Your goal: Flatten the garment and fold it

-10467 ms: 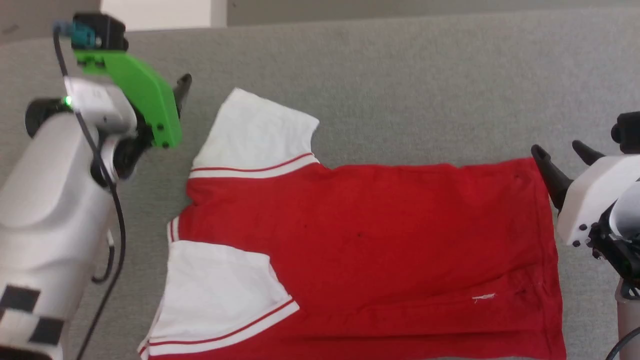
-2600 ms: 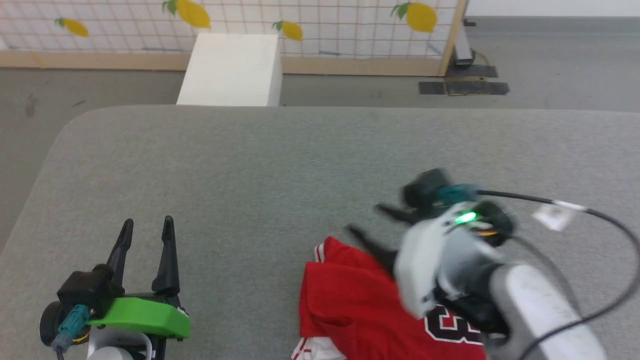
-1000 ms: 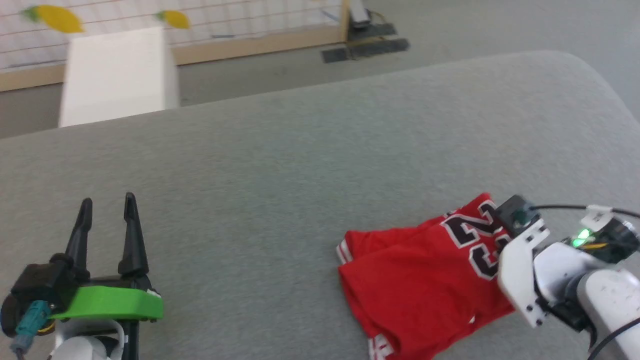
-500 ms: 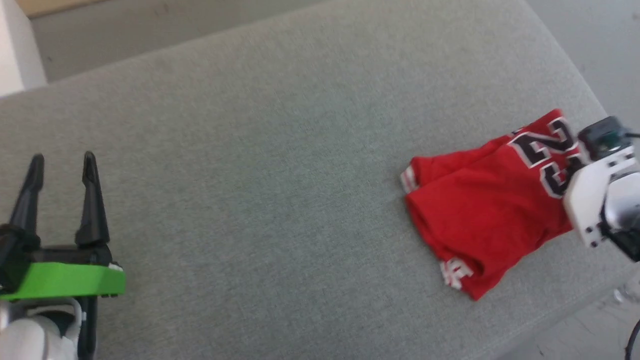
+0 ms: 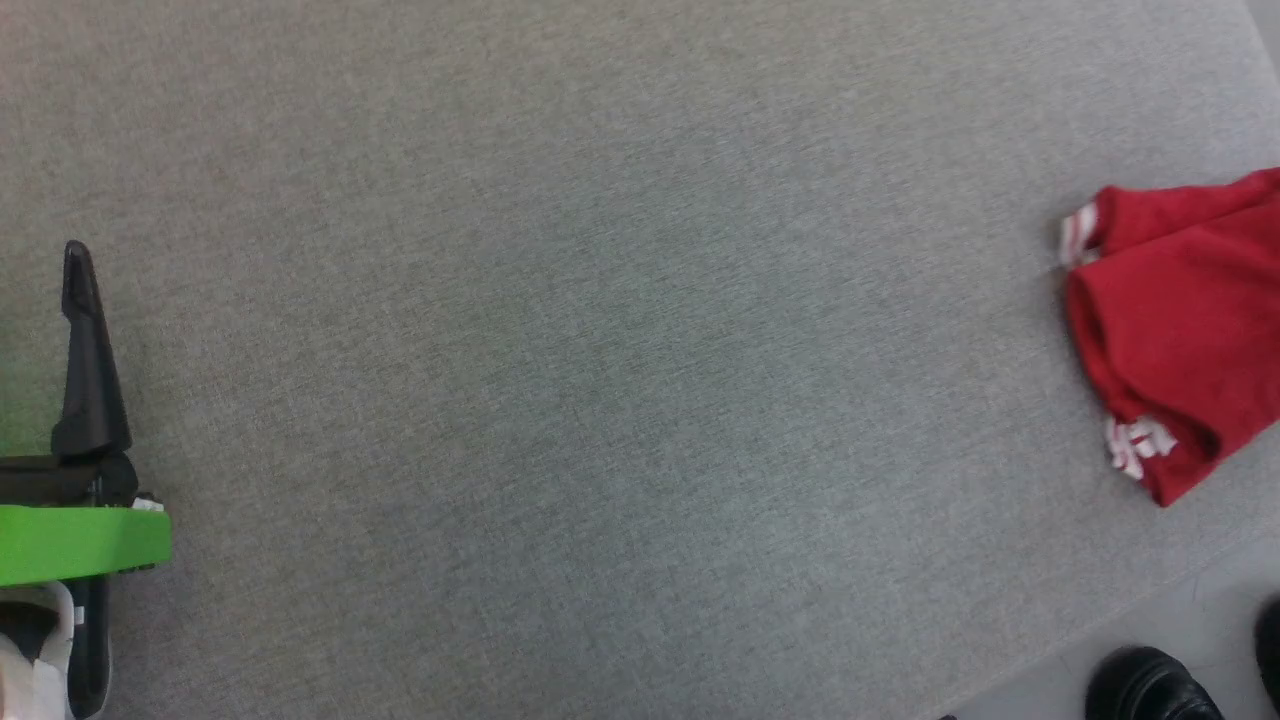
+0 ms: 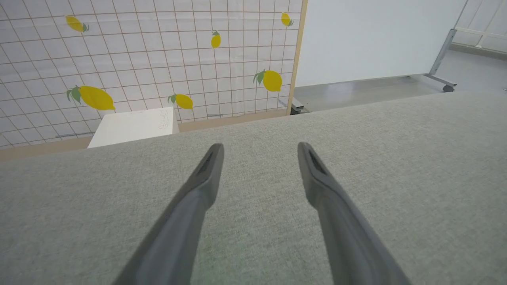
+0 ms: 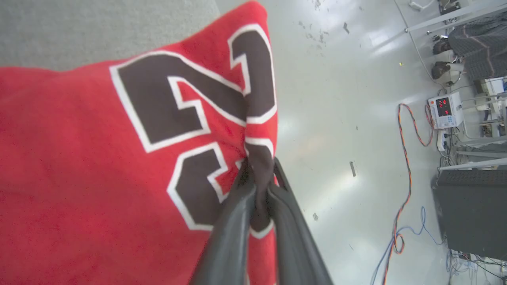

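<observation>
Right wrist view has the right gripper [image 7: 259, 170] clenched on a pinch of the red jersey [image 7: 79, 158] at its black, white-outlined number. The cloth bunches between the two dark fingers, a hold that probably serves to drag or lift the folded bundle on the grey cloth-topped table [image 5: 600, 350]. The jersey lies doubled over at the table's right edge, striped trim showing at two folds, while the left gripper [image 6: 259, 152] hangs spread and empty over the table's left part, well apart from the jersey, likely to stay clear.
</observation>
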Controlling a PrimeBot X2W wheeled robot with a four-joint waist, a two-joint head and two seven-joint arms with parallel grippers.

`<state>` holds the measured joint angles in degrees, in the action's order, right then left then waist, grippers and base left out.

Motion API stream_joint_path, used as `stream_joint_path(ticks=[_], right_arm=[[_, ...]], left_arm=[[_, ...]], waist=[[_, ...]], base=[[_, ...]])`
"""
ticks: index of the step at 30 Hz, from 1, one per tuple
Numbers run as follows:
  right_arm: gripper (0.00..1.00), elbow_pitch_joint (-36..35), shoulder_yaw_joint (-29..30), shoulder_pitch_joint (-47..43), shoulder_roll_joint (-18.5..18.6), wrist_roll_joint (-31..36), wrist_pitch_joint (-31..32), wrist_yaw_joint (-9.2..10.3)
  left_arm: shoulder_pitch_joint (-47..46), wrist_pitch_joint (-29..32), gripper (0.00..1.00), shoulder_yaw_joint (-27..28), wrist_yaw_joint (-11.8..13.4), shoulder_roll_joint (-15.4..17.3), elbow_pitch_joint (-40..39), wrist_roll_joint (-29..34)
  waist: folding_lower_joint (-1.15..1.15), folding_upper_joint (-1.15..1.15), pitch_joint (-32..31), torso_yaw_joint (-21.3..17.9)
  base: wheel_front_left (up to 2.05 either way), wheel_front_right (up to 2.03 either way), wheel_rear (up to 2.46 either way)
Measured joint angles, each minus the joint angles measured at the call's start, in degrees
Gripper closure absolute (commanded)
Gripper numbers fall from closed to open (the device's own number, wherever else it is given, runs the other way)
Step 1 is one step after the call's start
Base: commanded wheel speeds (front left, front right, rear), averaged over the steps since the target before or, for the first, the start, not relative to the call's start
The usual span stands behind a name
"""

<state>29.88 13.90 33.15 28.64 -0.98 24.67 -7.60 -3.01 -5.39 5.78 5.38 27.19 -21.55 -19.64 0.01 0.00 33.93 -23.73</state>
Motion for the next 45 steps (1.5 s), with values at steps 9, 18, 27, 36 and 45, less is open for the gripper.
stream_joint_path(ticks=[9,18,27,36,45], right_arm=[[0.00,2.0,9.2,2.1,-3.1,6.9,-3.5,0.00],[0.00,0.4,7.3,2.3,-1.5,2.9,-13.6,0.00],[0.00,-14.0,2.8,2.3,-5.7,-6.6,-22.9,0.01],[0.00,-29.4,-2.2,-3.0,-19.6,-8.6,-27.9,0.02],[0.00,-30.7,-7.3,-10.0,-25.4,-7.7,-32.9,0.02]], left_arm=[[0.4,0.5,0.00,0.2,0.3,0.2,-0.6,-0.1],[0.3,-3.0,0.00,-2.4,0.3,-2.5,4.6,-0.9],[0.3,-7.2,0.00,-4.2,0.5,-6.4,10.3,-1.2],[0.2,-8.9,0.00,-6.3,0.2,-9.8,13.4,-1.1],[-0.5,-9.1,0.00,-9.0,-0.8,-11.6,17.1,-0.3]], waist=[[0.00,0.00,1.6,1.1],[-0.01,0.00,-2.7,1.8],[-0.02,0.00,-10.4,3.7],[-0.02,0.00,-18.3,8.2],[-0.02,0.00,-23.3,15.2]], base=[[0.00,0.00,0.00],[0.00,0.00,0.00],[0.00,0.00,0.00],[0.00,0.00,0.00],[0.00,0.00,0.00]])
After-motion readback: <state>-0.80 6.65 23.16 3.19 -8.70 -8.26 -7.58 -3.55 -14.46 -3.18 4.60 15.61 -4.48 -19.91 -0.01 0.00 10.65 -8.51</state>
